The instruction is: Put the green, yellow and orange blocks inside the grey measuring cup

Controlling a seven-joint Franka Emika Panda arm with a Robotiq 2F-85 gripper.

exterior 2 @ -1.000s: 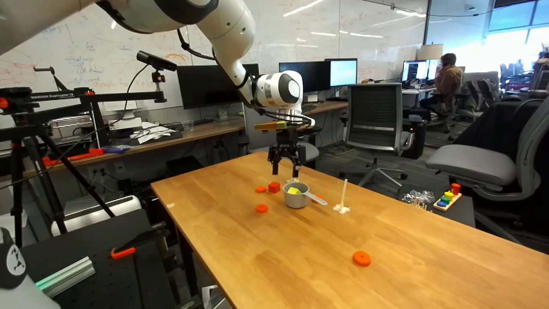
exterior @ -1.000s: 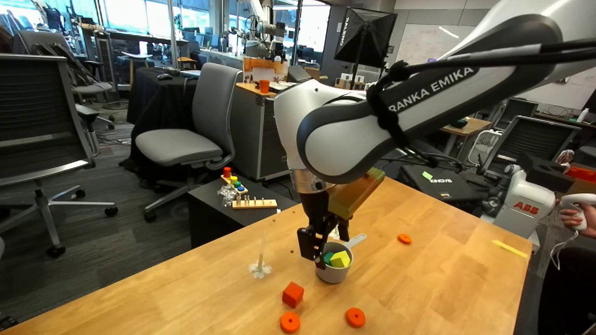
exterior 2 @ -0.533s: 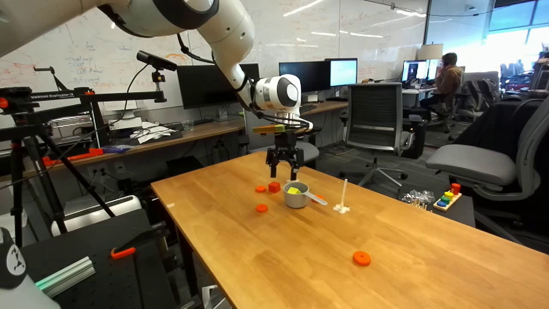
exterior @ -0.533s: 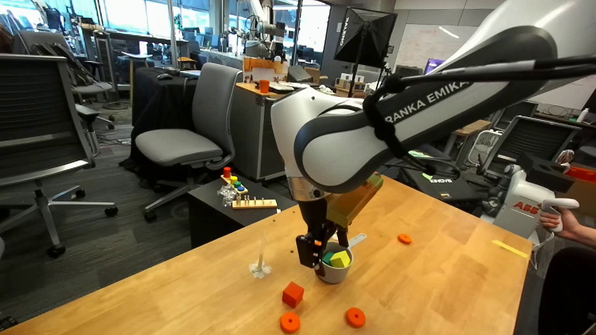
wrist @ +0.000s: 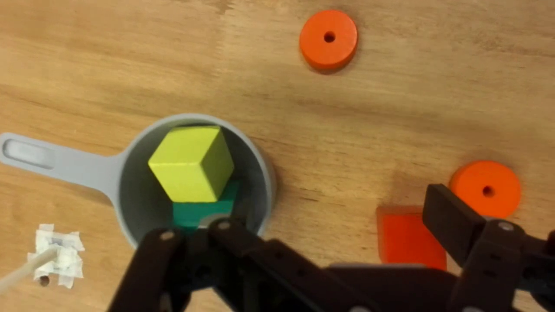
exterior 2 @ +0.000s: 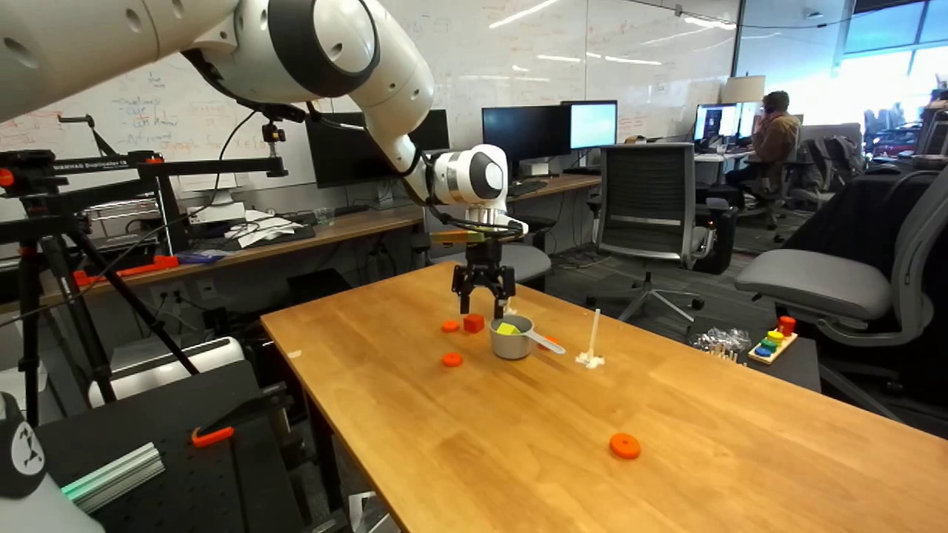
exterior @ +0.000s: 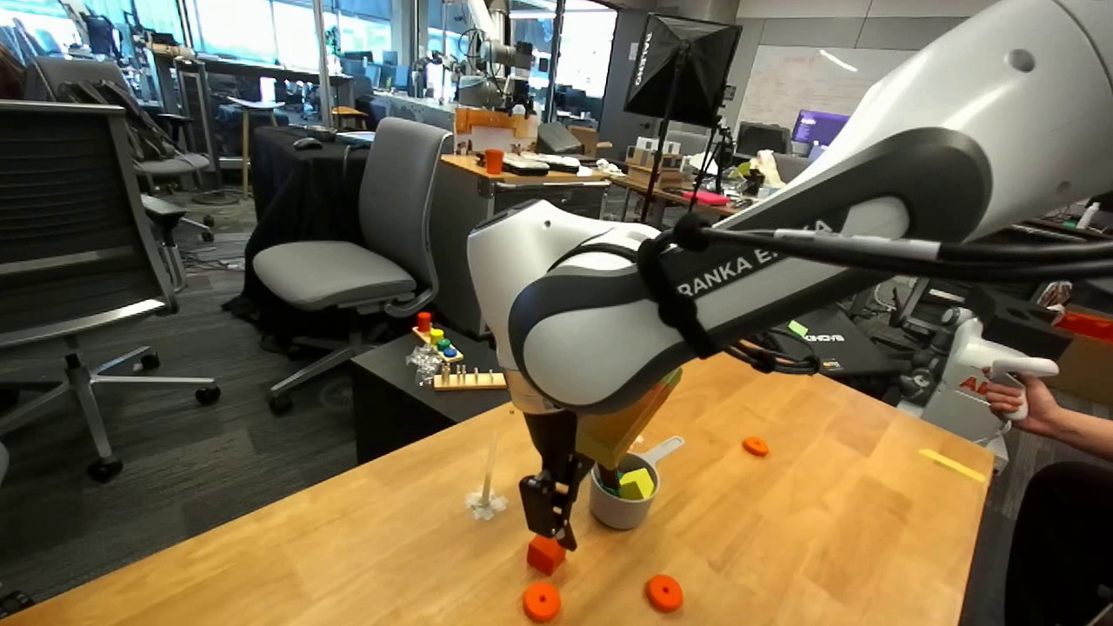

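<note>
Green block [wrist: 188, 212] part-hidden by yellow block [wrist: 188, 175], orange block [wrist: 405, 238] by fingers [wrist: 453, 223], in wrist view

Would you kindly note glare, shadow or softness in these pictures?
In both exterior views, windows wash out; in an exterior view, light streaks mark the whiteboard; in the wrist view, the dark pincer looks soft and shadow borders the grey measuring cup.

The cup [exterior: 623, 515] stands on the table [exterior: 826, 522] with one block [wrist: 188, 164] and a second block [wrist: 190, 213] in it. In an exterior view, a third block [exterior: 546, 559] lies before the cup, to its left, with a disc [exterior: 542, 606] just in front; another disc [exterior: 664, 597] lies before the cup, a third disc [exterior: 756, 447] behind it, rightward, and the stick [exterior: 489, 474] left.
</note>
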